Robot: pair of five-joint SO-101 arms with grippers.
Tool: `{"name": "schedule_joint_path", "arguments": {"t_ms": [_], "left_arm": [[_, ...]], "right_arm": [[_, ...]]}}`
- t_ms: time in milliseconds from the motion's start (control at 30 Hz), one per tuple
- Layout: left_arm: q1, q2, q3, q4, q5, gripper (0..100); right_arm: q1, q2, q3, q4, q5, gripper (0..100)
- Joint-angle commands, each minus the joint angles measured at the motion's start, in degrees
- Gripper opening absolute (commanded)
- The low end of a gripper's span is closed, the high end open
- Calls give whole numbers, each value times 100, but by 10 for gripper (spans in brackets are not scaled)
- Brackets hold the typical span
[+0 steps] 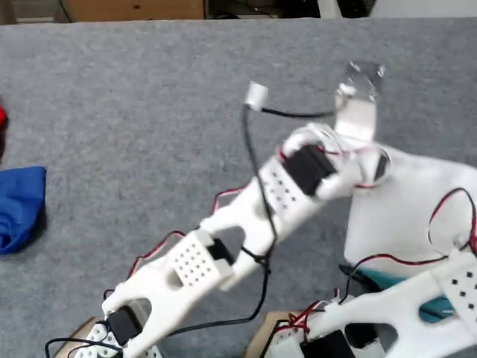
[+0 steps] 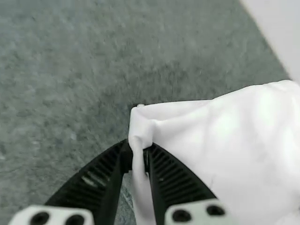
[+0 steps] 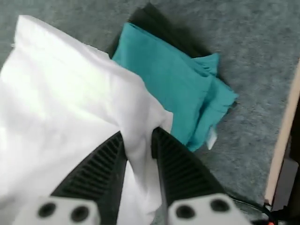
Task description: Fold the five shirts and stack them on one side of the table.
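At the far left edge of the counter (image 1: 149, 112) a crumpled blue shirt (image 1: 19, 205) is lying, with a sliver of something red (image 1: 1, 118) showing farther back along the same edge. To the right of these, a wide stretch of grey surface is lying open all the way to the far edge. The left arm (image 1: 223, 246) is stretching diagonally across the middle. Its left pincer (image 2: 137, 157) is clenching a bunched corner of the white shirt (image 1: 417, 209), with bare grey surface beyond that corner. The white shirt is spreading over the right side of the counter. The right pincer (image 3: 139, 140) is gripping a fold at the shirt's near edge. Just beside it a folded teal shirt (image 3: 168, 84) is lying partly under the white cloth, resting on a dark folded cloth (image 3: 157, 23). A narrow band of grey is separating the teal shirt from a pale wooden strip (image 3: 283, 131).
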Motion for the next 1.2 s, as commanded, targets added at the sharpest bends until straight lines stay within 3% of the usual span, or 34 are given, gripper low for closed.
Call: {"name": "schedule_joint_path", "arguments": {"t_ms": [0, 333, 667, 833, 933, 1033, 1167], "left_arm": [[193, 154, -167, -316, -18, 18], [343, 611, -167, -747, -18, 18], [369, 637, -167, -721, -9, 24], [352, 620, -167, -571, 299, 166], [334, 620, -167, -484, 519, 195], [334, 629, -167, -466, 510, 195], [334, 585, -176, -334, 510, 197]], "right_arm": [[382, -321, 418, -387, 193, 5], [629, -681, 1376, -1152, 290, 5], [629, -866, 1578, -1196, 308, 9], [620, -866, 1622, -1178, 607, 9], [620, -866, 1719, -1169, 607, 16], [620, -866, 1824, -1169, 607, 104], [620, -866, 2053, -1169, 607, 312]]}}
